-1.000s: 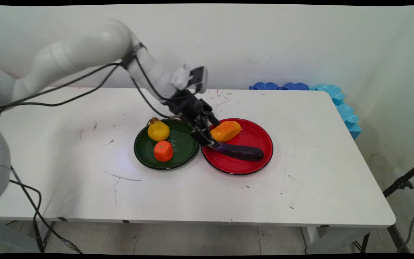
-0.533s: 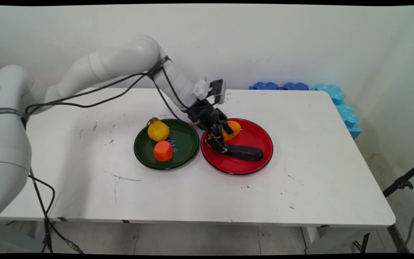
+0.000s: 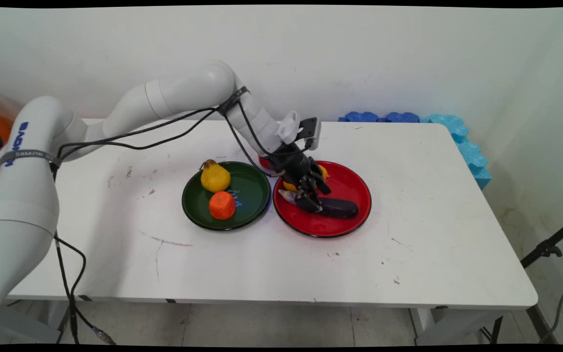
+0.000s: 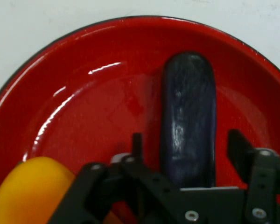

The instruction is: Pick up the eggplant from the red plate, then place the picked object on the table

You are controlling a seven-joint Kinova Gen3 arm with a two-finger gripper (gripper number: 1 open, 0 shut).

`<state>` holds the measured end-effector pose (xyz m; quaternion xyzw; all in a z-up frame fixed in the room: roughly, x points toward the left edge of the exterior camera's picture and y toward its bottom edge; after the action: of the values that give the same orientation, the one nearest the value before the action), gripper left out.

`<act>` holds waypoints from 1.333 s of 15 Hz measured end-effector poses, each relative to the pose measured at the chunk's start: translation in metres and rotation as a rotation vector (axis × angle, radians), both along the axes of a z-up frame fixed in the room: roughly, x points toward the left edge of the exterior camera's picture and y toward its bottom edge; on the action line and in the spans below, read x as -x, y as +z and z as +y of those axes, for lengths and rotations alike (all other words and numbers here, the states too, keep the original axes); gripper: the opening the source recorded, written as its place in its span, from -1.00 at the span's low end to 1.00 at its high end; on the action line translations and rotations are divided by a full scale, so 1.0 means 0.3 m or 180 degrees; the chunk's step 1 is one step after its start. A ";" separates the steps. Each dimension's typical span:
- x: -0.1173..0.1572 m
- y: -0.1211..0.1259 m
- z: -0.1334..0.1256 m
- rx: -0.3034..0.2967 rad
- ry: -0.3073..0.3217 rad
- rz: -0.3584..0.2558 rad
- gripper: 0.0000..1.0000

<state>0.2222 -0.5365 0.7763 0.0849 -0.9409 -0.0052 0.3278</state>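
The long dark purple eggplant (image 4: 188,121) lay on the round glossy red plate (image 3: 347,225), its near end between the spread fingers of the black two-finger gripper (image 4: 186,149), which stood open on either side of it. A smooth orange-yellow fruit (image 4: 30,191) sat just beside. A dark green plate (image 3: 249,193) nearby held a yellow pear (image 3: 214,177) and an orange (image 3: 222,205).

A white table (image 3: 408,254) carries two plates near its middle: a green plate (image 3: 249,195) and a red plate (image 3: 355,188), side by side, rims touching.
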 end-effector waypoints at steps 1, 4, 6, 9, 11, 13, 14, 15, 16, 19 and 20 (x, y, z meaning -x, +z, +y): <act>0.002 -0.005 -0.002 -0.0005 -0.0006 -0.0008 -1.00; 0.007 -0.009 -0.001 -0.0020 -0.0010 -0.0034 -1.00; 0.014 0.006 0.010 -0.0025 0.0004 -0.0033 -1.00; 0.028 0.052 0.043 -0.0022 0.0049 -0.0010 -1.00; 0.036 0.102 0.067 -0.0009 0.0119 0.0014 -1.00; 0.039 0.174 0.099 0.0024 0.0219 0.0048 -1.00; 0.038 0.207 0.116 0.0032 0.0276 0.0065 -1.00; 0.035 0.244 0.139 0.0035 0.0343 0.0082 -1.00; 0.030 0.273 0.164 0.0029 0.0403 0.0093 -1.00; 0.003 0.345 0.263 -0.0020 0.0573 0.0096 -1.00; -0.010 0.360 0.302 -0.0045 0.0621 0.0087 -1.00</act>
<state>0.2253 -0.4460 0.8843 0.1785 -0.9235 0.0189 0.3389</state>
